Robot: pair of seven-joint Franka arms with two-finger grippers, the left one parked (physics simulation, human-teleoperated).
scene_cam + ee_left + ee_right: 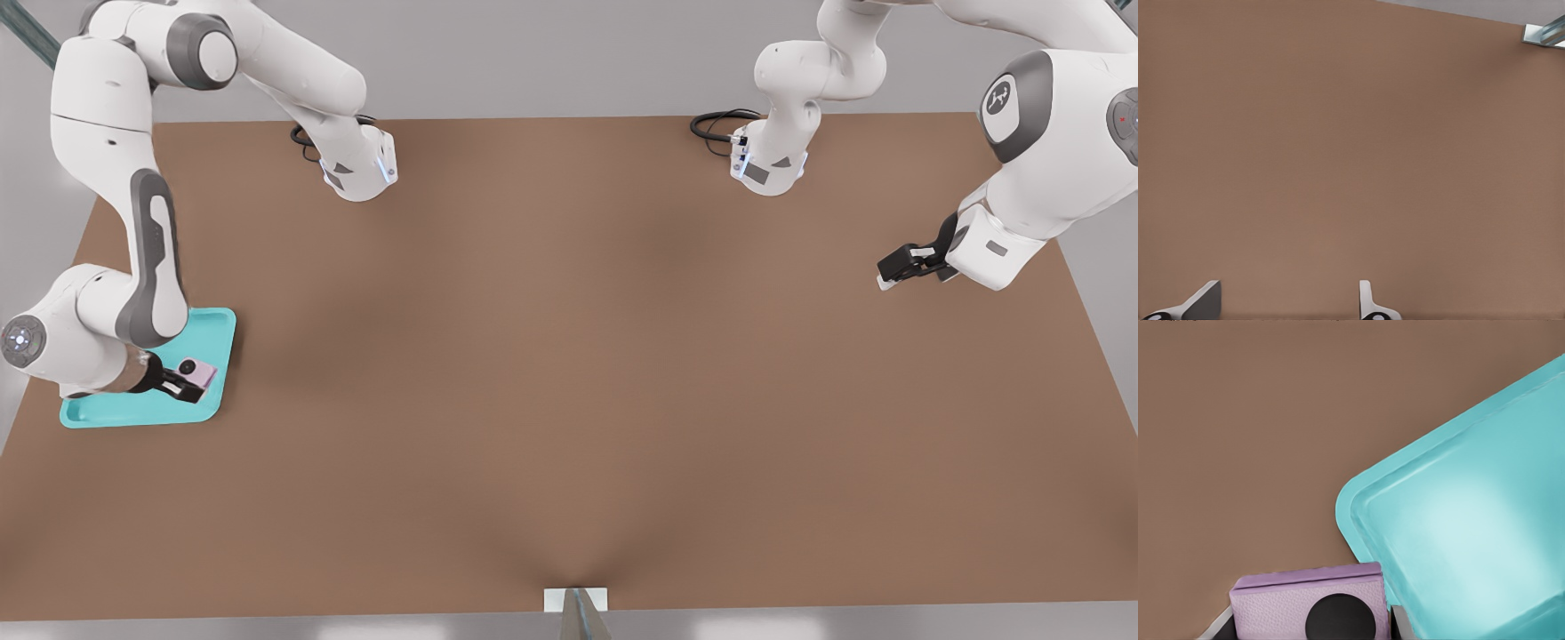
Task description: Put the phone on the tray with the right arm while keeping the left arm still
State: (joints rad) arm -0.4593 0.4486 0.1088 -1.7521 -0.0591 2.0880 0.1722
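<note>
**Operator:** State the position of the phone (pixel 197 368) and the pincer (pixel 182 380).

**Technician:** The right arm (pixel 147 267) reaches down at the front view's left. Its pincer is clamped on the phone, one finger on each side edge. The phone is just outside the tray (pixel 213 329), near the tray's edge toward the counter (pixel 569 356) centre. The phone is not touching the tray floor.

**Operator:** What does the wrist view show?

**Technician:** The phone (pixel 1310 603) sits between the fingers, with one black lens facing the camera. A rounded tray corner (pixel 1358 503) lies just beside it.

**Operator:** Handling characteristics?

**Technician:** Judged from appearance: a small, rigid, light body. The folded case looks thick enough to give flat, parallel side faces, which are the proper hold points. The outer shell has a grained texture, so slip should be moderate. Lens glass and hinge are the likely fragile parts; avoid pressing on them.

**Operator:** Release guidance?

**Technician:** Move over the tray and lower until the phone rests flat inside the raised rim, then part the fingers. Dropping from height risks the phone bouncing or sliding onto the rim.
</note>
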